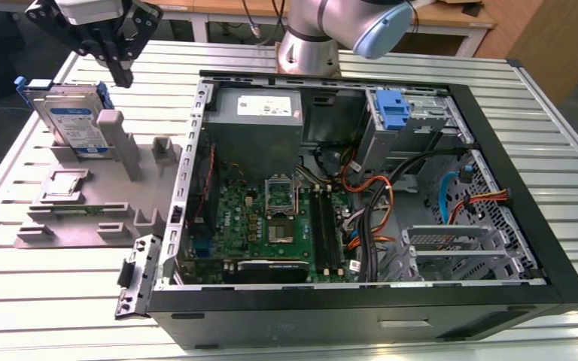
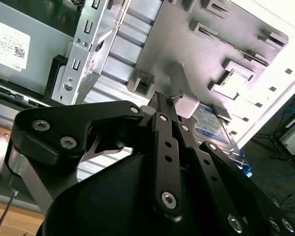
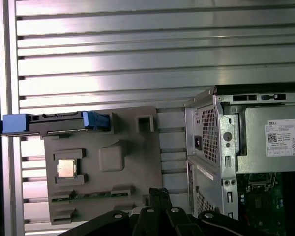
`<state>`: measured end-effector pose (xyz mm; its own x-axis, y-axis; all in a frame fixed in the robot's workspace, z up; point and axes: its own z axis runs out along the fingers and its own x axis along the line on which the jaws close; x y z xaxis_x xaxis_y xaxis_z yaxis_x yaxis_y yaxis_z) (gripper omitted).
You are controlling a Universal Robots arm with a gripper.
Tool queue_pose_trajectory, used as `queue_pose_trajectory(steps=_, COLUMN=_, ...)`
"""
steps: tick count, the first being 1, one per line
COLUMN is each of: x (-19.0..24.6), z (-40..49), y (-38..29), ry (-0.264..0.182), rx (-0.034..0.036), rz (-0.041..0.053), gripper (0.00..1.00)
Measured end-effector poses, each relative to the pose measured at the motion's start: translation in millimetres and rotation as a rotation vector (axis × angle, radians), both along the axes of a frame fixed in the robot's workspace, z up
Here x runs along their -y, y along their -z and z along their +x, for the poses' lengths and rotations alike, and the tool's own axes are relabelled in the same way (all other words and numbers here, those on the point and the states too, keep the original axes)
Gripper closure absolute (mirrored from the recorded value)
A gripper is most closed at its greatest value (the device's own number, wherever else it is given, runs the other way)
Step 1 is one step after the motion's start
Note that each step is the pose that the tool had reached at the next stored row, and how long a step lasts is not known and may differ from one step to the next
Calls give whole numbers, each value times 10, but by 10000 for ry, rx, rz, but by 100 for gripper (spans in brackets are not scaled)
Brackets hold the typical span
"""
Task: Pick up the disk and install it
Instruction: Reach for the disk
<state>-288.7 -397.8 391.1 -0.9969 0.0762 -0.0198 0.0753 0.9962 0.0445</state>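
The disk (image 1: 73,120) stands on edge in a slot of the grey holder plate (image 1: 73,229), at the exterior view's left, beside the open computer case. It has a grey body, a white-and-blue label and blue rails. My gripper (image 1: 120,74) hangs just above its upper end, slightly toward the exterior view's right, shut with nothing in it and not touching the disk. In the first wrist view the disk (image 3: 56,123) shows edge-on, beyond the closed fingertips (image 3: 160,194). In the second wrist view the disk's label (image 2: 214,125) lies past the gripper (image 2: 174,101).
The open computer case (image 1: 560,248) lies on the slatted metal table (image 1: 48,308), with a motherboard (image 1: 269,218), cables and a blue bracket (image 1: 394,105) in the drive bay. On the holder plate sit a processor chip (image 3: 66,168) and a green circuit strip (image 1: 88,209).
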Motion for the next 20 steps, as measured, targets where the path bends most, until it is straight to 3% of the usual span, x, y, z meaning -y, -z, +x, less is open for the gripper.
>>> queue_pose_trajectory(steps=6, x=0, z=-60, y=2, ry=0, rx=-1, rz=0, gripper=90)
queue_pose_trajectory(steps=20, x=0, z=-89, y=3, ry=0, rx=-4, rz=0, gripper=90)
